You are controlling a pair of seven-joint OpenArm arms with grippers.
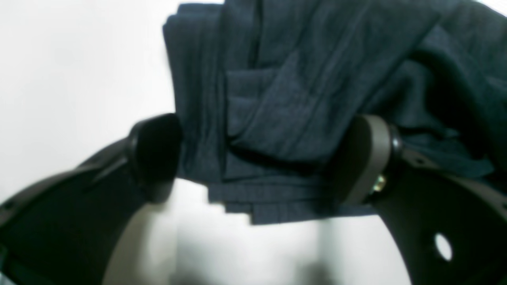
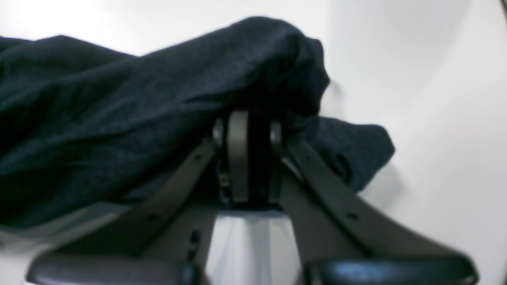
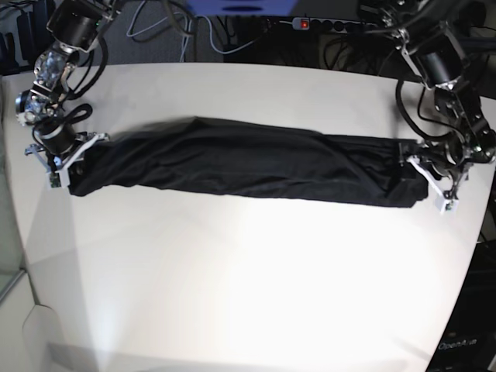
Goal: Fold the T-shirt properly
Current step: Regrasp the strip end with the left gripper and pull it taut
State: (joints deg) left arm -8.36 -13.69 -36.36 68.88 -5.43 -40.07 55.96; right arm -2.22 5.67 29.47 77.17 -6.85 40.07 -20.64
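Observation:
The black T-shirt [image 3: 240, 163] lies stretched into a long narrow band across the white table, from left to right in the base view. My right gripper [image 3: 66, 159] holds the band's left end. In the right wrist view its fingers [image 2: 237, 154] stand close together, with dark cloth [image 2: 119, 118] bunched over and around them. At the band's right end sits my left gripper [image 3: 430, 182]. In the left wrist view this left gripper [image 1: 259, 158] is open wide, and the layered end of the T-shirt [image 1: 285, 99] lies flat between its two fingers.
The white table [image 3: 232, 294] spreads out in front of the shirt, with its curved edge close to the left arm on the right. Behind the table run black cables [image 3: 194, 31] and a power strip [image 3: 325, 23] with a red light.

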